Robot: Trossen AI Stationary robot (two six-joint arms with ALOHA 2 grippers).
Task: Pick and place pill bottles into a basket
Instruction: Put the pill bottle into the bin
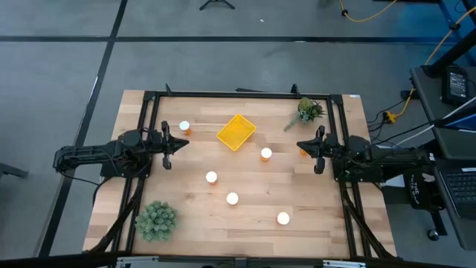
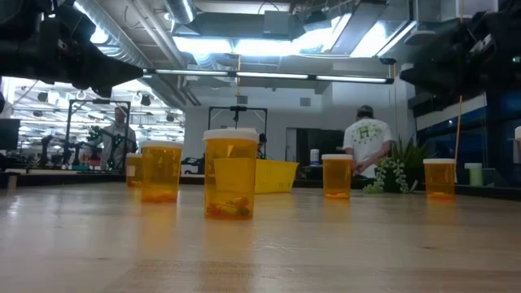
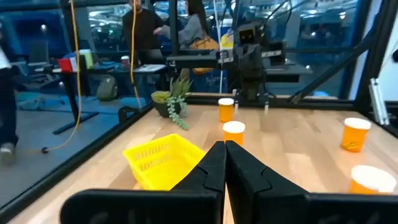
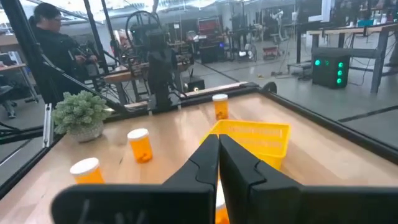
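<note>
We record the yellow basket (image 1: 236,132) lying skewed just toward 12 o'clock of the table centre; in the views we have, nothing shows inside it. All six pill bottles (image 1: 211,177) stand upright on the wooden table (image 1: 327,216), outside the basket: one at 10 o'clock near the left gripper (image 1: 166,144), one just toward 4 o'clock of the basket, one at 3 o'clock beside the right gripper (image 1: 320,150), three toward 6 o'clock. The nearest bottle in the low view holds small pills at its bottom. Both grippers have fingers pressed together, holding nothing, at 9 and 3 o'clock edges.
</note>
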